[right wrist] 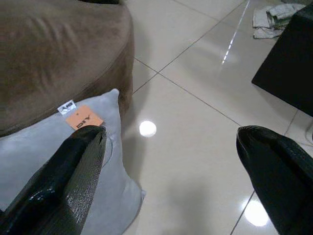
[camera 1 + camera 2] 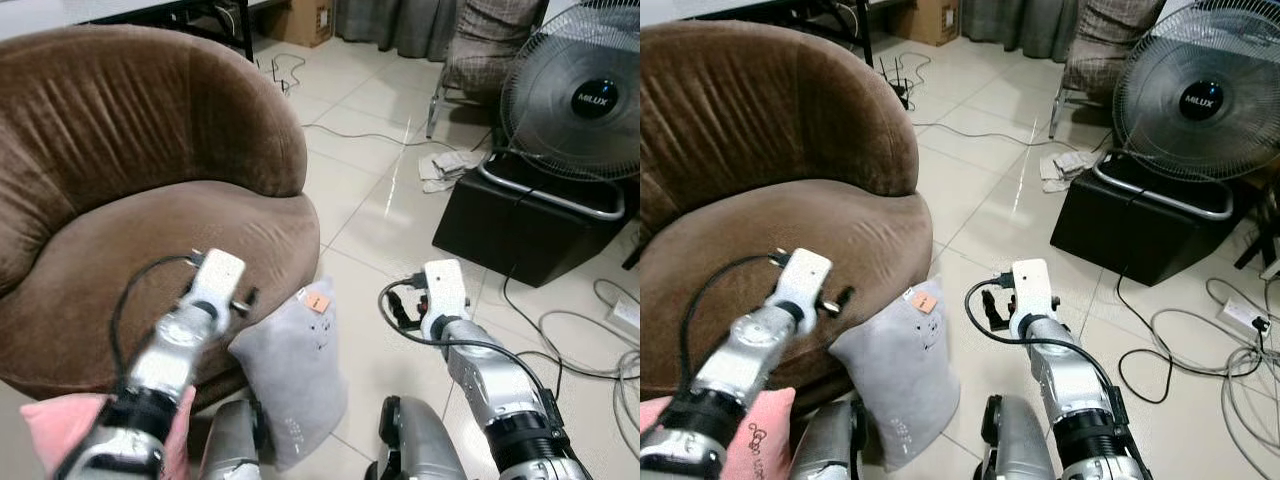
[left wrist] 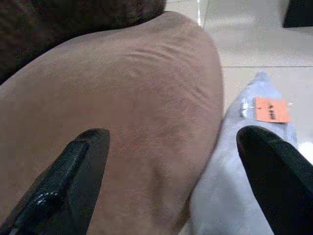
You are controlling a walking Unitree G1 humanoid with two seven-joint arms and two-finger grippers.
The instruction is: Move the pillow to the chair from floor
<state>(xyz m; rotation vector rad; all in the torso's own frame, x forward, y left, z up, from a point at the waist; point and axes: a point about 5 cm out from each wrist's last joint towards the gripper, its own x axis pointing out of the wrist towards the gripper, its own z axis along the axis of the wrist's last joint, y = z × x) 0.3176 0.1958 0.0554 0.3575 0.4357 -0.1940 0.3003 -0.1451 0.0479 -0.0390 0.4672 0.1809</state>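
A grey pillow [image 2: 295,370] with an orange tag [image 2: 318,301] stands on the tiled floor, leaning against the front of the brown round chair [image 2: 120,150]. My left arm [image 2: 190,330] reaches over the chair's seat edge. In the left wrist view, the left gripper [image 3: 173,137] is open above the seat, with the pillow [image 3: 234,196] just beside it. My right arm [image 2: 460,340] is over the floor to the right of the pillow. In the right wrist view, the right gripper [image 1: 171,133] is open and holds nothing, one of its fingers [image 1: 73,166] near the pillow's tagged corner.
A pink pillow [image 2: 60,425] lies low at my left, under the left arm. A standing fan [image 2: 585,90] sits on a black box [image 2: 520,225] at the right. Cables [image 2: 590,350] trail across the tiles there, and a crumpled cloth [image 2: 445,165] lies further back.
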